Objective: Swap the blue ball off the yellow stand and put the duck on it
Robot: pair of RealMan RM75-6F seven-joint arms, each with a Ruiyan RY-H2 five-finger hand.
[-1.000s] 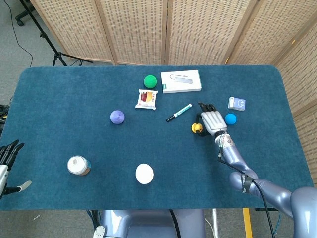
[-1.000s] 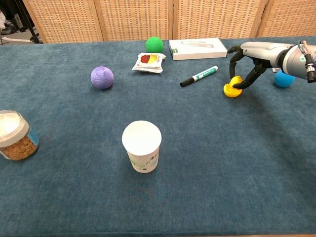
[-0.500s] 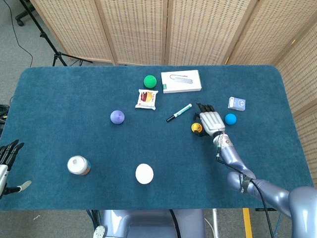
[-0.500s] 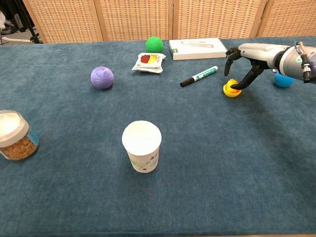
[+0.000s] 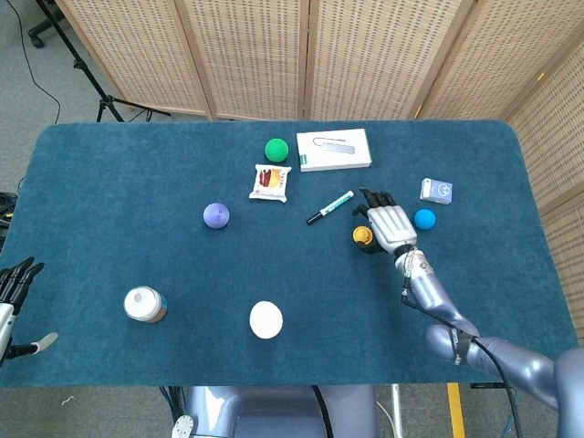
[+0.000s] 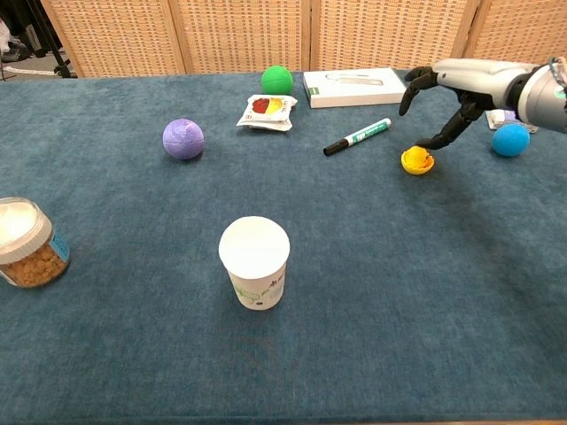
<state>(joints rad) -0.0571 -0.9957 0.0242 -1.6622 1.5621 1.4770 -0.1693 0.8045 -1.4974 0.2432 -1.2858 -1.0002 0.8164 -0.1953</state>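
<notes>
A small yellow piece with an orange patch (image 6: 416, 161) (image 5: 363, 235) lies right of the table's centre; whether it is the stand alone or the duck on the stand cannot be told. The blue ball (image 6: 510, 139) (image 5: 424, 218) rests on the cloth to its right, off any stand. My right hand (image 6: 447, 97) (image 5: 388, 219) hovers just above and behind the yellow piece, fingers spread and pointing down, holding nothing and touching nothing. In the head view my left hand (image 5: 14, 283) hangs over the table's left front part with its fingers apart and empty.
A marker pen (image 6: 356, 136) lies just left of the yellow piece, with a white box (image 6: 354, 87) behind it. Further left are a green ball (image 6: 276, 80), a snack packet (image 6: 267, 111) and a purple ball (image 6: 183, 139). A paper cup (image 6: 254, 261) and a snack jar (image 6: 27, 242) stand near the front. A small blue-white box (image 5: 436, 191) sits behind the blue ball.
My right hand has lifted off the yellow piece, which it touched with its fingertips a second ago, and now hangs above it. The left hand has not moved.
</notes>
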